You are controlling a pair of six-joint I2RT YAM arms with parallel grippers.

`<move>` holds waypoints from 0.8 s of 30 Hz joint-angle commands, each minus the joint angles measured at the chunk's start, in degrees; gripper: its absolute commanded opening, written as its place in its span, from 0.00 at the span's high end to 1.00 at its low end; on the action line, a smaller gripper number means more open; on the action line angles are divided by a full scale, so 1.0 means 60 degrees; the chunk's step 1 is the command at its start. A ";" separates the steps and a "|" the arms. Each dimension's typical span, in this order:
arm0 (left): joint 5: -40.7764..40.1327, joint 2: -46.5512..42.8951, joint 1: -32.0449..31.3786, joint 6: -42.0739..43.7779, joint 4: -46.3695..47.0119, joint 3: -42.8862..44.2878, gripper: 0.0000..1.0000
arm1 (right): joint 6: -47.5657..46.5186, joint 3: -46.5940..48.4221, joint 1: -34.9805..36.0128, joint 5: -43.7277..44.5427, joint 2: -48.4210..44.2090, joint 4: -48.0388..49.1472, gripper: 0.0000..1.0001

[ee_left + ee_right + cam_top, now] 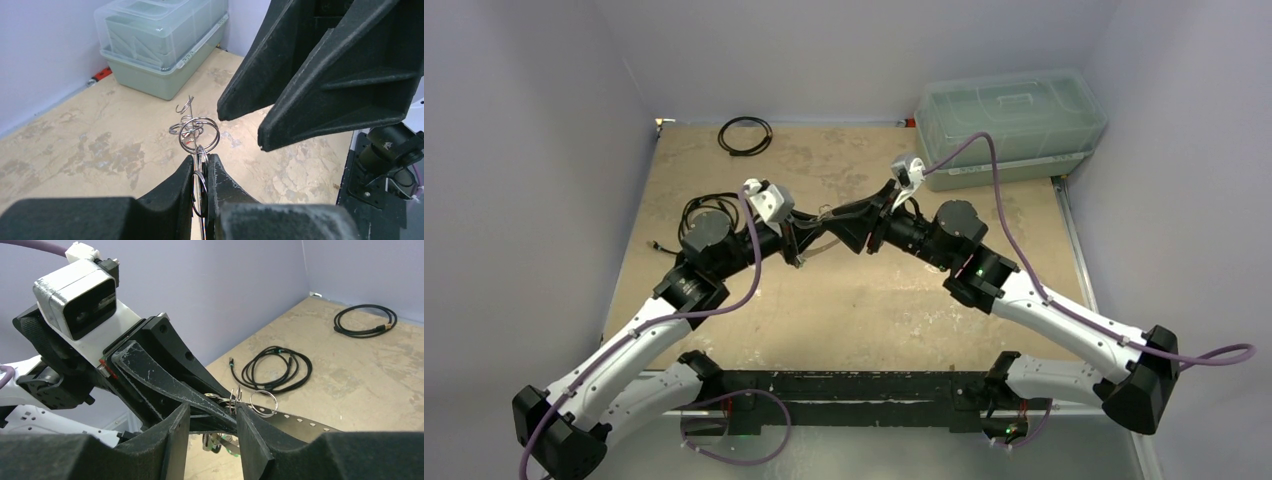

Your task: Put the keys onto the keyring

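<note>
My left gripper (201, 157) is shut on the edge of the keyring (300, 421), a flat grey band with a row of holes. In the top view the keyring (821, 246) shows as a thin oval between the two grippers. Several small silver split rings (199, 134) bunch at the left fingertips. Below them hang the keys (214, 442), with green bits showing; they are mostly hidden. My right gripper (214, 410) is open. Its fingers straddle the left gripper's tip (227, 407), and its right finger (250, 430) sits against the split rings (235, 400). In the left wrist view the right gripper (241, 132) hangs just right of the rings.
A clear lidded plastic box (1009, 125) stands at the back right, also in the left wrist view (160, 45). A thin black cable loop (745, 135) lies at the back left. A coiled black cord (709, 210) lies beside the left arm.
</note>
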 commanded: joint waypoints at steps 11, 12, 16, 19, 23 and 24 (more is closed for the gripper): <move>0.0073 -0.0285 0.0999 -0.1973 0.1582 -0.0584 1.00 | -0.0045 0.0512 0.0032 0.0736 0.0640 -0.0051 0.66; 0.0126 -0.0270 0.1047 -0.2021 0.1585 -0.0600 1.00 | -0.0023 0.0539 0.0039 0.0673 0.0694 -0.0019 0.66; 0.0229 -0.0276 0.1091 -0.2062 0.1503 -0.0606 1.00 | -0.0006 0.0641 0.0115 0.0597 0.0885 0.0083 0.64; 0.0271 -0.0228 0.1106 -0.2125 0.1407 -0.0572 1.00 | 0.0021 0.0757 0.0184 0.0495 0.1058 0.0180 0.64; 0.0429 -0.0138 0.1120 -0.2136 0.1223 -0.0473 1.00 | 0.0013 0.0887 0.0247 0.0466 0.1192 0.0285 0.64; 0.0445 -0.0155 0.1120 -0.2135 0.1231 -0.0471 1.00 | -0.0003 0.0915 0.0251 0.0496 0.1204 0.0300 0.64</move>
